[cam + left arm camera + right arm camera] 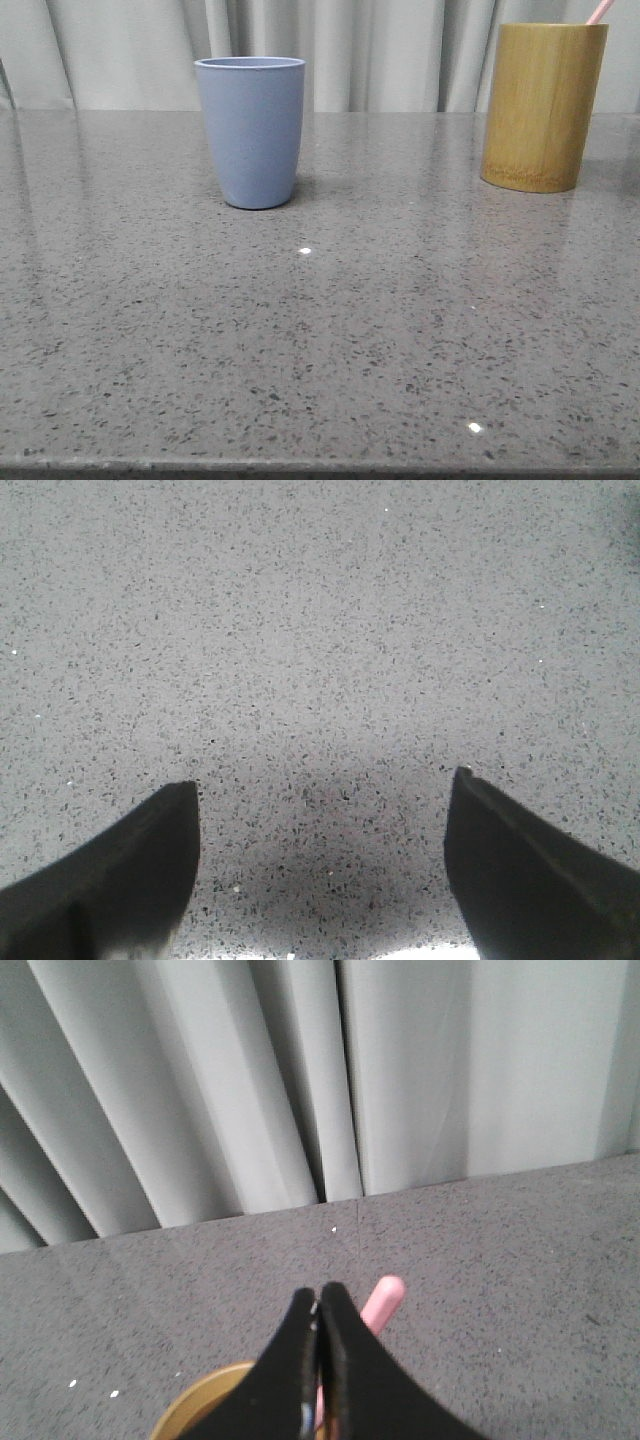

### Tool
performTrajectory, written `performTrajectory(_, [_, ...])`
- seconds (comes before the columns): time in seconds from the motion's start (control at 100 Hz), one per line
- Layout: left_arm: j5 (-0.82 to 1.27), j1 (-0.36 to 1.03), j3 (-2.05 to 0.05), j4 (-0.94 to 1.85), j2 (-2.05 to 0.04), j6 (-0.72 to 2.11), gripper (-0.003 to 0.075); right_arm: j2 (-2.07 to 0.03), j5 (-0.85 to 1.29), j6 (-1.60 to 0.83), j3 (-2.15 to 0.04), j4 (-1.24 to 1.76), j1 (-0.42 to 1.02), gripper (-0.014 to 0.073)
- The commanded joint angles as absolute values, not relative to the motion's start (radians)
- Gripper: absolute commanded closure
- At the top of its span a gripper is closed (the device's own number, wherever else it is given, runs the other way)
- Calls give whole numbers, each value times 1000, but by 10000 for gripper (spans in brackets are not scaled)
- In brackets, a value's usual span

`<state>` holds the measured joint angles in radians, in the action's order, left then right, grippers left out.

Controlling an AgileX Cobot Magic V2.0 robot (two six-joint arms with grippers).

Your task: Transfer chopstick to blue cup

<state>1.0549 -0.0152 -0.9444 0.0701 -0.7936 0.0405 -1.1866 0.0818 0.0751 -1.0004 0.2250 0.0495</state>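
The blue cup (250, 130) stands upright at the back left of the table and looks empty. A pink chopstick (600, 10) sticks out of the bamboo holder (543, 105) at the back right. In the right wrist view my right gripper (318, 1295) is directly above the holder's rim (200, 1405). Its jaws are pressed together, with a thin pink strip between them. The pink chopstick's rounded end (383, 1300) pokes out just past the fingertips. My left gripper (325, 785) is open and empty over bare tabletop. Neither gripper shows in the front view.
The grey speckled table (320, 330) runs back to a pale pleated curtain (400, 50). The cup and the holder stand well apart. The table's front edge lies along the bottom of the front view.
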Motion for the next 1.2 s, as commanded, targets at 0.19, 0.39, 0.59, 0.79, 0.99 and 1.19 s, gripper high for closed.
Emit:
performTrajectory(0.19, [991,-17,-968,79,-791,37,218,-1048,240,-8,-1050,222,49,471])
performTrajectory(0.39, [991,-17,-968,79,-791,37,218,-970,475,-65,-1050,210,49,96])
performTrajectory(0.59, [991,-17,-968,79,-791,37,321,-876,627,-72,-1025,136,49,134])
performTrajectory(0.79, [991,-17,-968,79,-766,37,612,-712,646,-73,-938,55,49,381])
performTrajectory(0.99, [946,-17,-965,79,-691,37,739,-526,631,-73,-824,32,49,658])
performTrajectory(1.19, [947,-17,-965,81,-664,37,739,-427,640,-73,-765,32,49,659])
